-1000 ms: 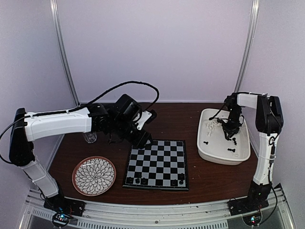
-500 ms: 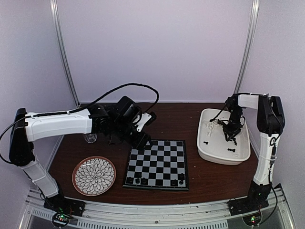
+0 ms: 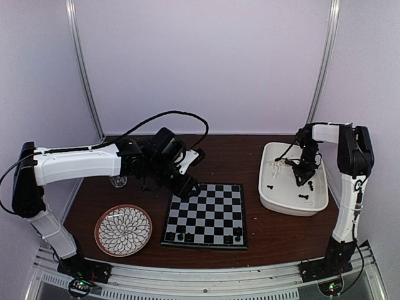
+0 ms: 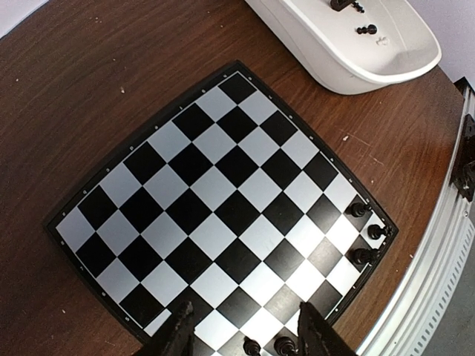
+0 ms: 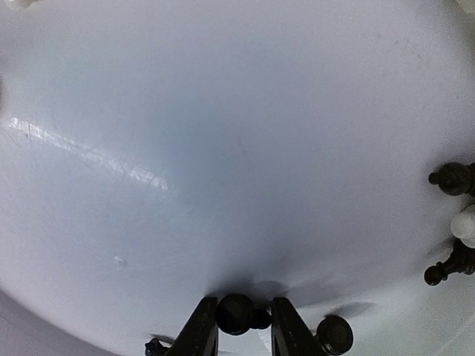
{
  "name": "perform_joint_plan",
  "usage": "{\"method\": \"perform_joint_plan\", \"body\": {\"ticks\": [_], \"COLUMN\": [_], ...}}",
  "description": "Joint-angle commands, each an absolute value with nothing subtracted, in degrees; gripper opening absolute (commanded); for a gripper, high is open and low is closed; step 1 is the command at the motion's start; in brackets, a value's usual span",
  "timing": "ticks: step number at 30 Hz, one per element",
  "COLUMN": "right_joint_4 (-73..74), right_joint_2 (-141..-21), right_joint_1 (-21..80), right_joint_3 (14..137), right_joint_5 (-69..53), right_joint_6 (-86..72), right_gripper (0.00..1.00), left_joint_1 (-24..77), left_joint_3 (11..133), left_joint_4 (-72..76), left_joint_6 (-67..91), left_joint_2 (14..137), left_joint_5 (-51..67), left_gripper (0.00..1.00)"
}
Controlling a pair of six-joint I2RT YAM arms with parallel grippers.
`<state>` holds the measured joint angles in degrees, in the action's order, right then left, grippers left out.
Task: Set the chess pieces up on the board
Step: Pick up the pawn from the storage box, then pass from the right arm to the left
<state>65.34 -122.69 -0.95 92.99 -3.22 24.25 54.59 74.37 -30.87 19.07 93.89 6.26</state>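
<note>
Though narrow, right gripper [image 5: 242,305] around black piece [image 5: 235,316]

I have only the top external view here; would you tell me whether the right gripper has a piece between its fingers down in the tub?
Observer: Yes. The right wrist view shows a black round-headed piece between the right gripper's fingers. I cannot tell whether it is clamped.
Operator: Thank you. Is anything crowding it?
Observer: Another black piece lies just outside one finger, on the white tub.
Operator: And is the left gripper carrying anything?
Observer: No. In the left wrist view the left gripper is open and empty above the board.
</note>
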Motion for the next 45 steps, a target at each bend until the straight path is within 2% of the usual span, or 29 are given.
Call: {"method": "perform_joint_plan", "body": {"ticks": [1,7,16,20,23,28,32,35,38,41,43,45], "right_joint_4": [65.27,64.91,64.9,65.49,67.08,63.08,48.25,28.01,2.85,-23.07,-34.29,-36.5], "right_joint_2": [-122.55,-121.75,-118.25,-112.49,-105.86,-96.16,-92.15,-89.87,-87.05,-86.92,-87.47,-87.44], "right_joint_1": [-1.23,-1.23,-1.23,-1.25,-1.23,-1.06,-0.03,3.65,7.12,9.98,11.68,13.12], "right_joint_3": [93.02,93.98,92.19,90.58,91.0,91.3,88.61,84.78,78.84,74.82,73.54,73.49], "right_joint_5": [-4.22,-7.2,-9.71,-12.64,-22.17,-49.35,-67.89,-74.01,-74.35,-73.02,-71.7,-70.7], "right_joint_6": [24.16,22.93,22.5,21.71,21.22,16.66,-0.28,-19.43,-40.51,-61.95,-70.96,-72.78], "right_gripper": [0.24,0.12,0.07,0.06,0.06,0.06,0.08,0.08,0.08,0.08,0.08,0.09], "left_joint_1": [54.36,54.39,54.4,54.4,54.71,57.12,59.97,60.59,61.25,62.38,63.02,63.44], "left_joint_3": [74.04,74.47,74.75,74.26,72.25,66.85,69.63,76.99,81.09,82.21,82.79,82.9], "left_joint_4": [-28.24,-28.08,-27.75,-26.4,-21.06,1.06,17.22,21.36,26.22,30.7,32.5,34.81], "left_joint_6": [19.75,19.78,19.6,19.34,19.92,22.79,16.44,12.38,10.0,7.75,6.58,5.48], "left_joint_2": [93.13,93.69,94.17,94.13,92.26,89.17,93.48,99.25,103.35,105.01,105.71,106.05], "left_joint_5": [6.94,7.3,7.84,7.48,6.43,-0.78,-6.43,-6.36,-3.84,-6.18,-7.26,-7.91], "left_gripper": [0.48,0.48,0.48,0.47,0.47,0.51,0.51,0.5,0.47,0.45,0.44,0.42]}}
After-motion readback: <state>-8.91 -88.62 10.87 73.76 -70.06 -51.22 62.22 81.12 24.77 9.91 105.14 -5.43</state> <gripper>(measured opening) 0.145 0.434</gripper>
